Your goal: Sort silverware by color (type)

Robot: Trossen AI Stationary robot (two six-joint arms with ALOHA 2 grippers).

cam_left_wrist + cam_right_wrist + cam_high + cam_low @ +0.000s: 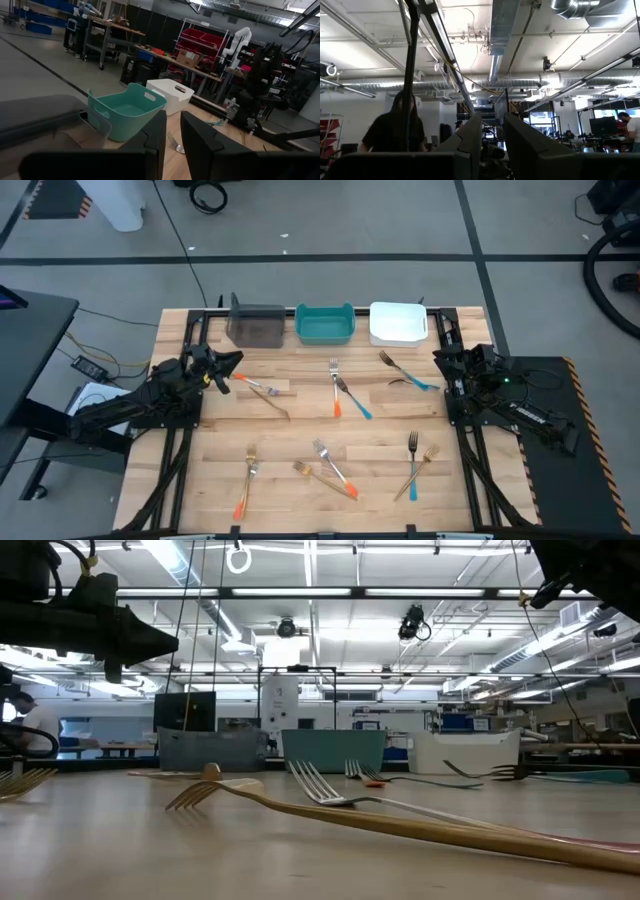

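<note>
Several slim forks lie flat on the wooden table in the high view. An orange-handled fork lies beside a gold fork near my left gripper. In mid-table are an orange-handled fork and a blue-handled fork. Two blue-handled forks lie near my right gripper. Several more lie along the near side, among them an orange-handled fork and a blue-handled fork. Both grippers hover above the table with a narrow gap between the fingers and hold nothing. In the wrist views the left gripper faces the bins and the right gripper the ceiling.
A grey bin, a teal bin and a white bin stand in a row at the table's far edge. Both arm bases sit at the table's left and right sides. A person shows beyond the table in the right wrist view.
</note>
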